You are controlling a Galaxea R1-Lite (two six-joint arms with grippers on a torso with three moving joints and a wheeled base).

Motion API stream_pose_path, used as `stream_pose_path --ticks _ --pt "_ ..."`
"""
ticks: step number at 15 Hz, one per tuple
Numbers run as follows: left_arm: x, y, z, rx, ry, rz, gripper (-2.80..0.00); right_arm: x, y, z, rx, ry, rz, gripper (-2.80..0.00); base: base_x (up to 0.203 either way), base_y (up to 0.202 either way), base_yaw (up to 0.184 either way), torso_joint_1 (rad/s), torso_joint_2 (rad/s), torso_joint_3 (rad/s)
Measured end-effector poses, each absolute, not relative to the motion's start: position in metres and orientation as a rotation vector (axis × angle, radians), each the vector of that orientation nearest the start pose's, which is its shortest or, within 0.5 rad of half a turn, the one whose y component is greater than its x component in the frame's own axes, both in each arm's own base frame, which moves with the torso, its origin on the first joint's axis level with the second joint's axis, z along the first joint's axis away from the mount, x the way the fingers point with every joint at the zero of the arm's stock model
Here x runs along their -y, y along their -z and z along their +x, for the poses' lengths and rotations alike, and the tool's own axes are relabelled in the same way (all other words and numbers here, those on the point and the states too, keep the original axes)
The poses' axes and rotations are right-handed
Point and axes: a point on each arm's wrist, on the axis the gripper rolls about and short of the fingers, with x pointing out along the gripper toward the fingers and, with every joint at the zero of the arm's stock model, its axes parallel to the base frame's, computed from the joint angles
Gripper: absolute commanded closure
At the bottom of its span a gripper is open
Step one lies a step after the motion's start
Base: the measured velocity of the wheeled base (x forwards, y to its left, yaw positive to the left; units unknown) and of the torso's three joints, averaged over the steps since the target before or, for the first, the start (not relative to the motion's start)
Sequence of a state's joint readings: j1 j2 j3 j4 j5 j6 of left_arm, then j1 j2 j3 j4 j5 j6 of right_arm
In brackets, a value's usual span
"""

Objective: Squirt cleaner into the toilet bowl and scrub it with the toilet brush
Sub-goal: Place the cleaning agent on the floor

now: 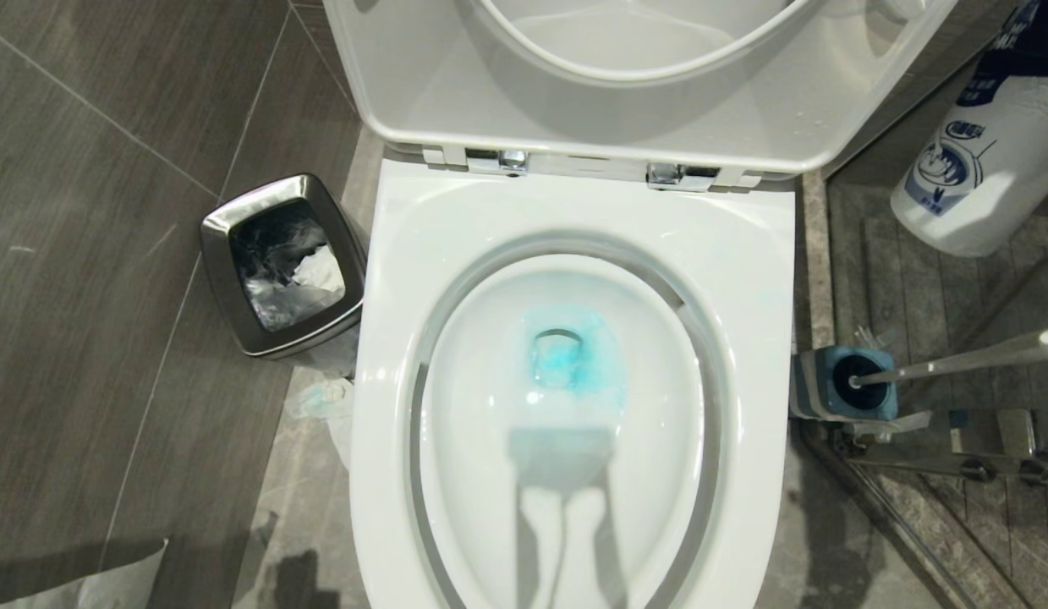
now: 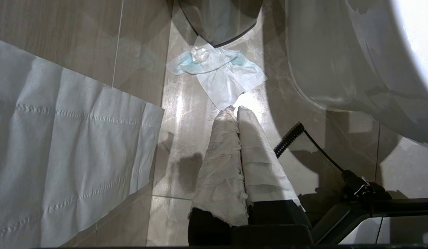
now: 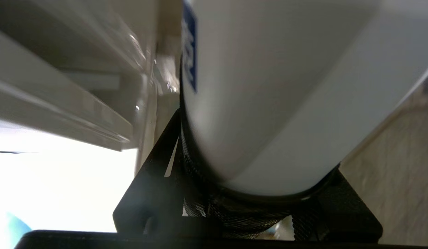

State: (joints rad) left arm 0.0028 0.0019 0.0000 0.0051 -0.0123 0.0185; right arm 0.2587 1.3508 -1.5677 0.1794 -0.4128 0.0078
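The white toilet bowl [image 1: 574, 211] fills the middle of the head view with its seat and lid up. Turquoise cleaner [image 1: 574, 359] tints the water in the bowl. A white bottle with a blue label [image 1: 980, 144] hangs tilted in the air to the right of the raised lid. My right gripper [image 3: 258, 155] is shut on this bottle [image 3: 269, 86], with black mesh fingers on either side of it. The toilet brush [image 1: 955, 359] stands in its blue-topped holder [image 1: 836, 385] on the floor right of the bowl. My left gripper [image 2: 234, 109] is shut and empty, low beside the toilet.
A square steel waste bin [image 1: 278, 262] stands left of the bowl. A crumpled blue-stained tissue [image 2: 217, 72] lies on the floor by it, and a flat paper sheet [image 2: 62, 155] lies nearer me. A glass panel with a metal rail [image 1: 955, 461] borders the right side.
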Motion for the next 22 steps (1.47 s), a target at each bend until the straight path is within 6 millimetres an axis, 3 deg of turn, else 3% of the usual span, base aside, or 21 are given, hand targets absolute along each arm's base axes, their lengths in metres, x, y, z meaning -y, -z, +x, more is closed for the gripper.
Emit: stream_pose_path --ticks 4,14,18,22 --pt "0.000 -0.075 -0.023 -0.007 0.009 0.018 0.00 -0.045 -0.399 0.205 -0.002 0.156 0.080 0.00 0.000 0.000 0.000 0.000 0.00 0.000" --pt "0.000 -0.075 -0.023 -0.006 0.010 0.020 0.00 -0.048 -0.379 0.235 -0.138 0.270 0.026 0.00 0.000 0.000 0.000 0.000 0.00 0.000" --pt "0.000 -0.075 -0.023 -0.007 0.009 0.019 0.00 -0.051 -0.364 0.276 -0.110 0.294 0.028 0.00 0.000 0.000 0.000 0.000 0.00 0.000" --pt "0.000 -0.075 -0.023 -0.007 0.010 0.019 0.00 -0.054 -0.337 0.320 -0.155 0.404 -0.058 0.00 0.000 0.000 0.000 0.000 0.00 0.000"
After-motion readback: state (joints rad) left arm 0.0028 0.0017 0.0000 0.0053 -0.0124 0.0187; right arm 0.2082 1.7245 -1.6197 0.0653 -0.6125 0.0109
